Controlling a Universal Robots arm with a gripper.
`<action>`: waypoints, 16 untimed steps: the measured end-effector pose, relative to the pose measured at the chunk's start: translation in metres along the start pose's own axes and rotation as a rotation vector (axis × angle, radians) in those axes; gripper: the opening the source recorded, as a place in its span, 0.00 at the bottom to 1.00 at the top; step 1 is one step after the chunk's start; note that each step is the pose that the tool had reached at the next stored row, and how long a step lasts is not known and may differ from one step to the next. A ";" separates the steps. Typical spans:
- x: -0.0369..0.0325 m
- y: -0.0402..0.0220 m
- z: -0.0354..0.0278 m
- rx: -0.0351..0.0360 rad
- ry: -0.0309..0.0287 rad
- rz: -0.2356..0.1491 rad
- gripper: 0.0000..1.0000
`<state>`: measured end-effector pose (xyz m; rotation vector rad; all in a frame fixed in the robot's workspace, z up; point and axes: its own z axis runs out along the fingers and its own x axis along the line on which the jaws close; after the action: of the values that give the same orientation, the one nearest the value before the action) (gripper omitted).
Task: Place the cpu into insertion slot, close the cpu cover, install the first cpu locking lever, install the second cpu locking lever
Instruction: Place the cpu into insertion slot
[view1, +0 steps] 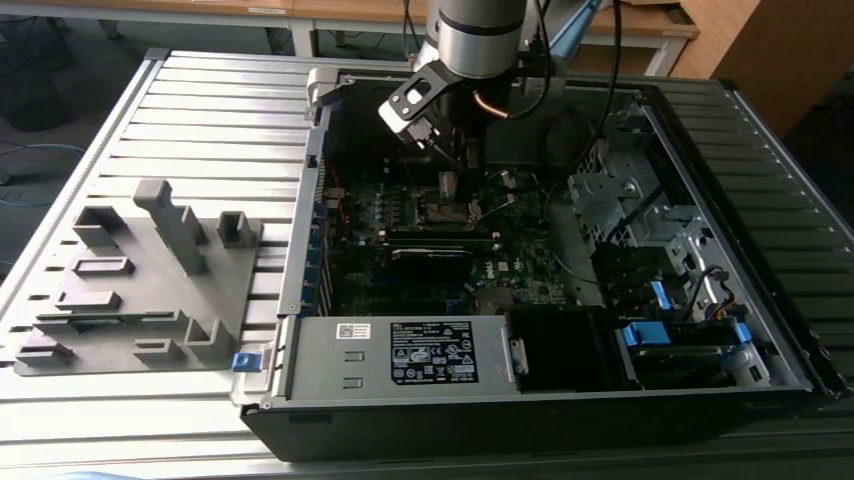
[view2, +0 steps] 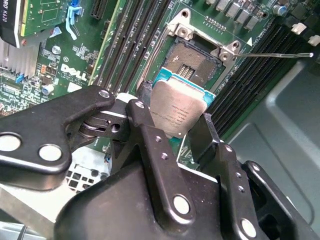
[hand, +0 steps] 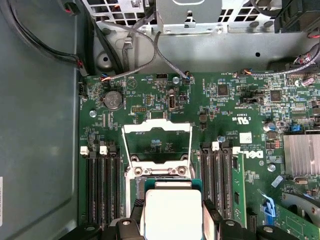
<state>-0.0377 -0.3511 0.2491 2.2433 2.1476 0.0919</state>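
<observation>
My gripper (view2: 175, 122) is shut on the cpu (view2: 176, 111), a small square chip with a silver-grey top and green edge, pinched between the two black fingers (view2: 141, 117). The chip hangs tilted just above the insertion slot (view2: 192, 59), a square black socket with a metal rim on the green motherboard (view2: 60, 65). In the first wrist view the cpu (hand: 172, 210) covers most of the slot, and the cpu cover (hand: 157, 128), a silver frame with a cut-out centre, stands swung open beyond it. A thin locking lever (view2: 275, 55) sticks out beside the socket. In the exterior view the gripper (view1: 449, 180) hovers over the socket (view1: 447, 208).
The open computer case (view1: 534, 400) lies on a slatted metal table (view1: 200, 120). Black memory slots (hand: 100, 185) flank the socket. A finned heatsink (hand: 302, 152), loose cables (hand: 130, 35) and drive bays (view1: 641, 220) crowd the case. A grey fixture (view1: 134, 280) sits on the exterior view's left.
</observation>
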 end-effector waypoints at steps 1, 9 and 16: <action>0.0000 0.0000 0.0002 0.0000 0.0012 0.000 0.54; -0.0001 -0.0003 0.0017 0.0014 0.0081 -0.056 0.54; -0.0001 -0.0009 0.0022 0.0014 0.0086 -0.061 0.54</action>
<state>-0.0384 -0.3511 0.2469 2.1802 2.2186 0.0985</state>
